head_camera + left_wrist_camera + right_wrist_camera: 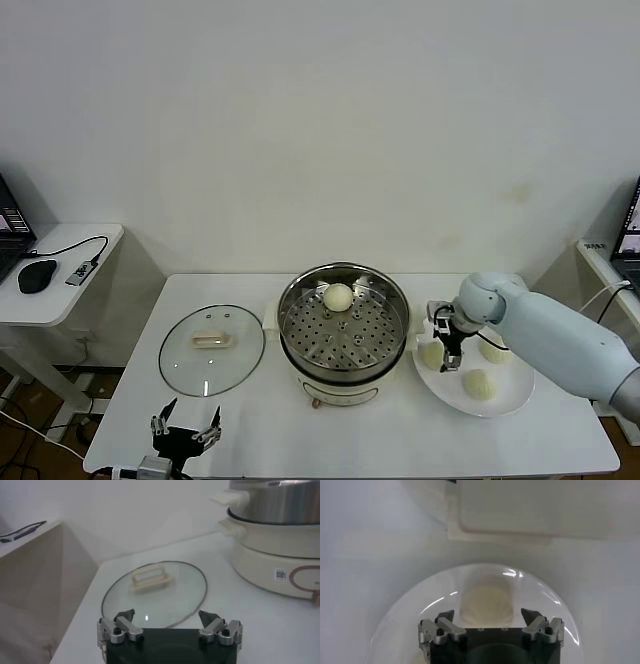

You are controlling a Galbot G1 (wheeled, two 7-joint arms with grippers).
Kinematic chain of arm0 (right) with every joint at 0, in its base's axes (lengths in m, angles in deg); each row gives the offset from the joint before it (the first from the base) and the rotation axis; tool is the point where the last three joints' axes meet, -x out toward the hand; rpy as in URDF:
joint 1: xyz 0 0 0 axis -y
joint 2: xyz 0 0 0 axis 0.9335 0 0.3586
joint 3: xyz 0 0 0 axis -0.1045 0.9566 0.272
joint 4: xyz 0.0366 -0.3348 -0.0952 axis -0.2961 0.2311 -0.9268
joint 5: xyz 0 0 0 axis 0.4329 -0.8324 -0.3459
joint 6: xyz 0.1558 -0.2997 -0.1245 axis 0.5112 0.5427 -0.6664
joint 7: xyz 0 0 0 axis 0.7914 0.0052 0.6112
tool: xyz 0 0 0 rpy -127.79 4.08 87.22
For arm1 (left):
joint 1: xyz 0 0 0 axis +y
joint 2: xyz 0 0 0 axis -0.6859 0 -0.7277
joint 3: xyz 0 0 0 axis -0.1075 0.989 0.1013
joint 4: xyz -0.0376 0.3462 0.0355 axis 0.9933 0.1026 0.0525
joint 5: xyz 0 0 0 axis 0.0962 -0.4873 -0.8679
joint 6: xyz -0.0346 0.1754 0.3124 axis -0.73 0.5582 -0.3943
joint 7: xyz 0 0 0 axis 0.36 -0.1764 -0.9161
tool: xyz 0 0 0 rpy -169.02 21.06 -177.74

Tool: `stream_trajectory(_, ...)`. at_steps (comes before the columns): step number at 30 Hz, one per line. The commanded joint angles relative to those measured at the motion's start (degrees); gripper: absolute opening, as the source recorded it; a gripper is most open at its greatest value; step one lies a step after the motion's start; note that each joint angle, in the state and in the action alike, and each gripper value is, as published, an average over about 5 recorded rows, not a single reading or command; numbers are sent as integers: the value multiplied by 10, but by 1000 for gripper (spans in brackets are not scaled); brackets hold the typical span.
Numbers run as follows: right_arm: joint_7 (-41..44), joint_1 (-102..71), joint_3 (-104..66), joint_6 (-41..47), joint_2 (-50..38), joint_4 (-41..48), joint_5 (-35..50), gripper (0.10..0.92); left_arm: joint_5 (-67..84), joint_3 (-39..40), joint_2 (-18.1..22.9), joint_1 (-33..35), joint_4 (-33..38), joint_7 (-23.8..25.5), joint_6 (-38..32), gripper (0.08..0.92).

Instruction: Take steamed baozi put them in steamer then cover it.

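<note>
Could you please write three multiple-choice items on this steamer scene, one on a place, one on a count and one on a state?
1. Where does the glass lid lie?
A. On the steamer
B. Flat on the table, on the robot's left of the steamer
C. On the plate

2. How many buns are in the steamer?
A. None
B. One
C. Three

3. What is the right gripper doing?
A. Standing open around a bun on the plate
B. Holding the lid
C. Parked at the table's near edge

Answers:
1. B, the lid rests handle up on the table beside the steamer, in front of the open left gripper.
2. B, a single bun sits on the perforated tray, while three remain on the plate.
3. A, its fingers flank a bun over the plate and have not closed on it.
</note>
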Motion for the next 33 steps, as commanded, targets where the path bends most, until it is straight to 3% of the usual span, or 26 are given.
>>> stream_trajectory(1,-1,-1,-1,-2,4,5,-3,700,0,4,0,0,-3,-1,0,823)
stream_trajectory(7,-5,-4,-8,1,3,7,0,605,-2,4,0,-2,-6,-2,-1,823)
stream_trajectory(20,17,35,-39,14,-62,-39,45,564,-22,13,7,-9,-5,-9,0,823)
stream_trajectory(27,57,206,40,37,-111,-84,125,560,-33,12,6,-19,2,-9,4,823)
stream_trajectory(33,93,402,173,63,-68,-103,222,560,-56,9,6,-19,8,-13,7,823)
